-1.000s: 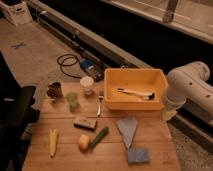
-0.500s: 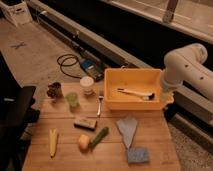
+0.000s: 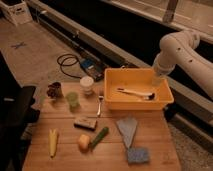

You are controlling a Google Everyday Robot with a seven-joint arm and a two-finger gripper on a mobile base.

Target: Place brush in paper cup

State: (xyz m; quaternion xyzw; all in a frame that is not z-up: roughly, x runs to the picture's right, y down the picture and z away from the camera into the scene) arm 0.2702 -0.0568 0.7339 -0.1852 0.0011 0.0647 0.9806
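The brush (image 3: 134, 92), pale-handled with a small dark head, lies flat on the floor of the yellow bin (image 3: 111, 99) at the table's back right. The paper cup (image 3: 87, 84), white and upright, stands left of the bin. My white arm comes in from the upper right and bends down to the bin's far right corner. Its gripper (image 3: 157, 83) hangs there, just above the rim and to the right of the brush head. It looks open, nothing is in it, and it is clear of the brush.
On the wooden table (image 3: 155, 137) are a green cup (image 3: 73, 100), a dark cup (image 3: 54, 90), a metal fork (image 3: 100, 105), a snack bar (image 3: 85, 122), corn (image 3: 53, 141), an orange fruit (image 3: 83, 143), a cucumber (image 3: 99, 136), a grey cloth (image 3: 127, 130) and a blue sponge (image 3: 137, 155). Cables lie on the floor behind.
The arm has swung from low at the right edge up and leftward, bringing the gripper to the bin's far right corner. Nothing on the table has moved.
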